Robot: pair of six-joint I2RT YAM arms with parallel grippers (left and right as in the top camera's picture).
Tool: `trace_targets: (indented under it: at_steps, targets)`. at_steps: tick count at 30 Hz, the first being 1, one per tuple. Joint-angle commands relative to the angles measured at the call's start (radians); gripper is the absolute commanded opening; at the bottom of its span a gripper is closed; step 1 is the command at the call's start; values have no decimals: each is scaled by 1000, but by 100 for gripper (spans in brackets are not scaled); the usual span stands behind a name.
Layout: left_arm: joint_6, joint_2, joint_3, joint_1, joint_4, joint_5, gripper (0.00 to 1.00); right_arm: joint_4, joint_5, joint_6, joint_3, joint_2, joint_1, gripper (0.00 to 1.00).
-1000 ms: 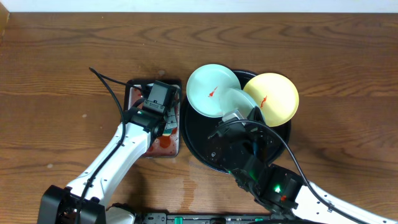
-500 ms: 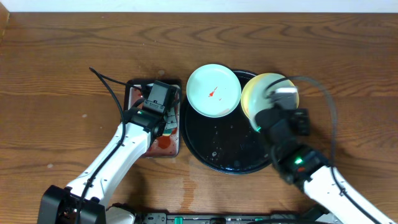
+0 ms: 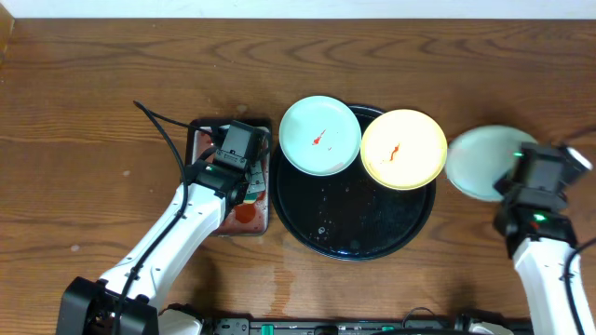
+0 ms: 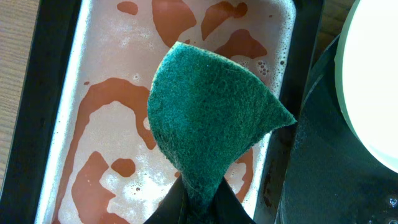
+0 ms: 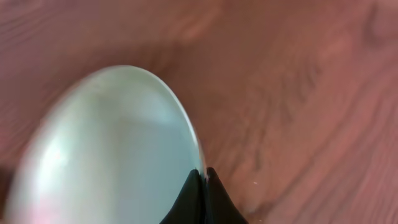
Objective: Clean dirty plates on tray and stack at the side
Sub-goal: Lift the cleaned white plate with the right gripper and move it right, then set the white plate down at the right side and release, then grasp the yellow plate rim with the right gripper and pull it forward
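Left of the black tray (image 3: 354, 228), just beside its rim, sits the small sponge tray (image 4: 93, 118), its pale floor streaked with reddish liquid and foam. Over it hangs the left gripper (image 4: 200, 200), its fingers pinched tight on the lower corner of a green scouring pad (image 4: 211, 124), which stands up from the jaws above the stained floor. On the black tray's upper left rim rests an aqua plate (image 3: 319, 136) with a small red smear at its centre. On the upper right rim lies the yellow plate (image 3: 403, 149), also marked red in the middle, with its edge close to the aqua one. The rest of the black tray shows a few wet specks. Right of the black tray, off it and over the wooden table (image 3: 93, 74), is a second aqua plate (image 3: 473, 163). The right gripper (image 5: 203, 177) is clamped on its near rim. That wrist view is blurred, so whether the plate touches the wood cannot be told.
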Motion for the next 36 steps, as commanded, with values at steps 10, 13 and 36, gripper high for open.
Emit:
trace_targets:
  at_steps: [10, 13, 36]
  targets:
    - [17, -7, -7, 4, 0, -2, 8, 22, -326, 64, 14, 126, -193, 1]
    - [17, -7, -8, 4, 0, -2, 8, 118, -554, -96, 14, 179, -189, 11]
    - [17, -7, -8, 4, -7, -2, 8, 471, -961, -350, 14, 513, 3, 28]
